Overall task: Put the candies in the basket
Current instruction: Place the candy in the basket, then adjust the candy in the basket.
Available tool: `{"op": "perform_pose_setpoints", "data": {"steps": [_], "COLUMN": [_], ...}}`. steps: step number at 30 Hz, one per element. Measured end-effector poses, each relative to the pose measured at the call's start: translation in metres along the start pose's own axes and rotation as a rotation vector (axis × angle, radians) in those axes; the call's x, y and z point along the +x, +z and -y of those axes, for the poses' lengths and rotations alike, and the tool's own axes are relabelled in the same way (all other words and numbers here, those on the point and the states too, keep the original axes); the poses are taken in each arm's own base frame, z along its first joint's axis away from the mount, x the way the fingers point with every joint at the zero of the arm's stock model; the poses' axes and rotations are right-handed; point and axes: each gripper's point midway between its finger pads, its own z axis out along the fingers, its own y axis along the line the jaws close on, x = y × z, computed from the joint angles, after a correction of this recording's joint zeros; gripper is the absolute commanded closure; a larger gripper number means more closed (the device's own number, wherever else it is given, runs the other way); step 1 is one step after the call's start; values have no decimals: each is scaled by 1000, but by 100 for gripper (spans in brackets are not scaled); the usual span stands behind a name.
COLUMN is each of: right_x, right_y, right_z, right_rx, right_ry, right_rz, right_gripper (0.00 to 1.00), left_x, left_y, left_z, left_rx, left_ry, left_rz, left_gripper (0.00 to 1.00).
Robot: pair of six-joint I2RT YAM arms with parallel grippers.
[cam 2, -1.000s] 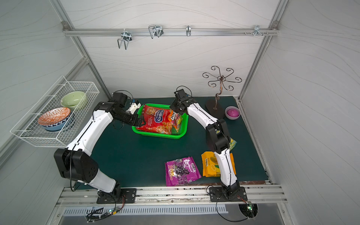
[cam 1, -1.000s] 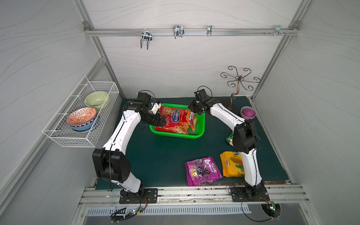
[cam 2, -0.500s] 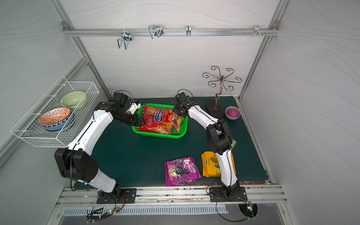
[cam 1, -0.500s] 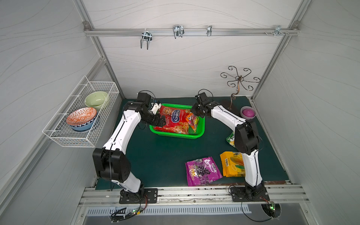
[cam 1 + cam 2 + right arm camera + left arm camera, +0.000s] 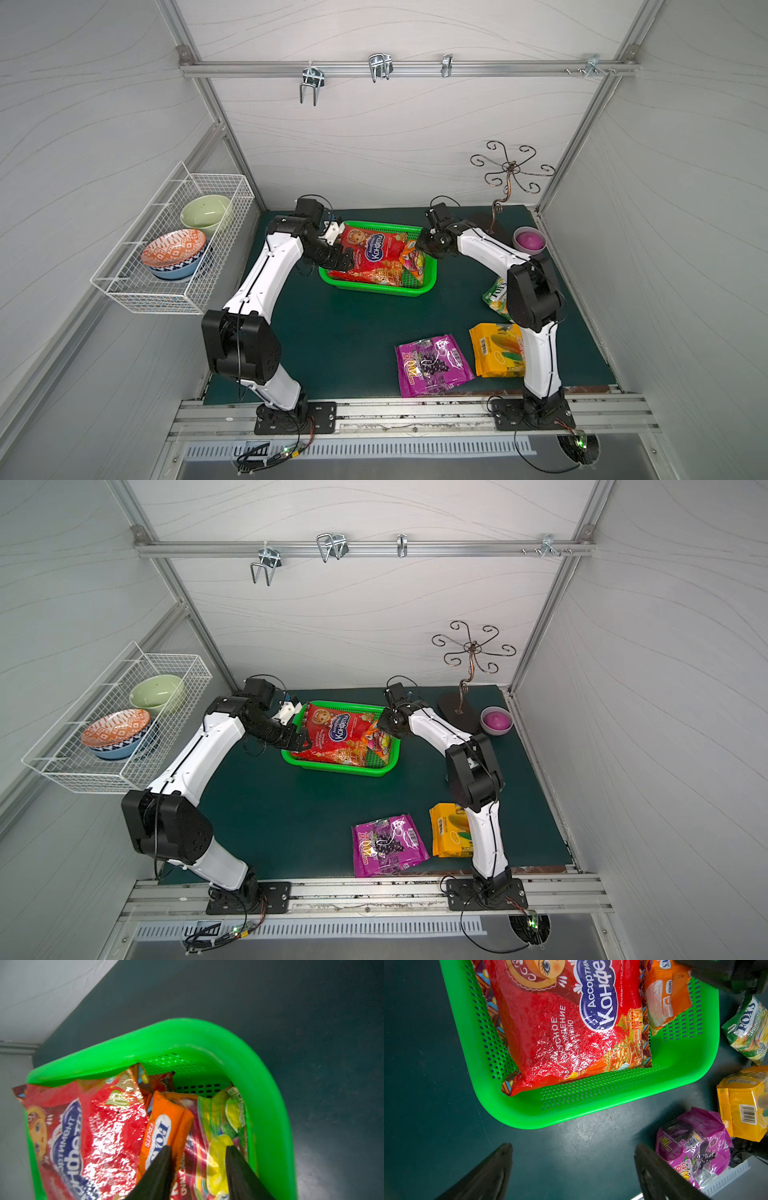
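since 1 second ago the right gripper [image 5: 198, 1147] has come lower over the right end of the green basket [image 5: 374, 291], and its 2 black fingers [image 5: 158, 1167] now stand partly apart. they hold nothing. under them lie the small orange bag [image 5: 164, 1124] and a many-coloured bag [image 5: 216, 1155], both inside the basket. the large red bag [image 5: 374, 253] with the blue oval logo fills most of the basket, and the patterned edge of a second bag [image 5: 488, 1005] shows under it. the left gripper [image 5: 573, 1145] hangs wide open and empty at the basket's left end. 3 bags lie outside on the dark green mat [image 5: 353, 332]: the purple bag [image 5: 432, 365] near the front edge, the yellow-orange bag [image 5: 494, 351] just beside it, and the green-yellow bag [image 5: 749, 1028], partly hidden by the right arm [image 5: 490, 249].
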Motion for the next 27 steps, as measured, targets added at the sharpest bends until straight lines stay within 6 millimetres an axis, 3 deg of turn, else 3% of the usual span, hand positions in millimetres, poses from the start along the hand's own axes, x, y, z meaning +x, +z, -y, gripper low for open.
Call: {"op": "perform_pose_setpoints", "data": {"steps": [5, 9, 13, 15, 17, 19, 27], "right_x": [-11, 3, 51, 78, 93, 96, 75], "right_y": [-44, -69, -70, -66, -61, -52, -21], "right_z": [-24, -50, -72, -77, -76, -68, -21], "right_rx": [-64, -128, -133, -110, -79, -35, 191], "right_ry": [-144, -320, -624, -781, -889, -977, -1216], "right_rz": [15, -7, -63, -98, -121, -133, -148], "right_gripper": [42, 42, 32, 17, 2, 1, 1], "left_x": [0, 0, 0, 1, 2, 2, 2], "left_y": [0, 0, 0, 0, 0, 0, 0], "left_z": [0, 0, 0, 0, 0, 0, -1], "left_rx": [0, 0, 0, 0, 0, 0, -8], "left_ry": [0, 0, 0, -1, -2, -2, -2], "left_rz": [0, 0, -1, -4, -6, -7, -8], "left_gripper": [5, 5, 5, 5, 5, 5, 5]}}
